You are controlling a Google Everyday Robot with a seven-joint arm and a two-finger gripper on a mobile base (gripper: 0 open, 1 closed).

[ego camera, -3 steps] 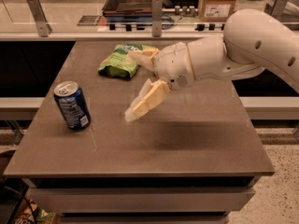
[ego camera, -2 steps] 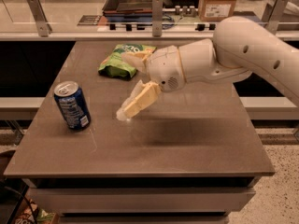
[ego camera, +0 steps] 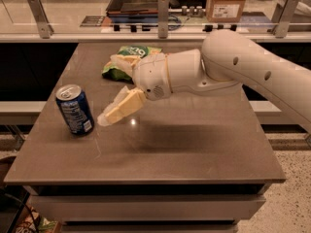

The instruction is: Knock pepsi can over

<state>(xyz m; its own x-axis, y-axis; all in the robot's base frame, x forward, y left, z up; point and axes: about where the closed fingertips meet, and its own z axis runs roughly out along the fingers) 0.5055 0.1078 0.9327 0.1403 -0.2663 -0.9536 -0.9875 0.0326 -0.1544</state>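
- item: pepsi can [ego camera: 75, 110]. stands on the table [ego camera: 194, 149], toward 9 o'clock from the table's middle and near that edge; nothing touches it.
- axis: long axis vertical, silver top up, base flat on the surface; the white label panel faces roughly 5 o'clock, toward the camera.
- item: gripper [ego camera: 104, 119]. low over the table, just beside the can at its 3 o'clock, tip aimed toward 8 o'clock; carries nothing; fully open.
- item: green snack bag [ego camera: 124, 62]. at 12 o'clock from the gripper, well apart from the can.
- step in hand, as judged: final approach before the push.
- handling: sweep toward 9 o'clock and meet the can above mid-height, so it tips rather than slides; a low contact would likely skid it toward the edge.
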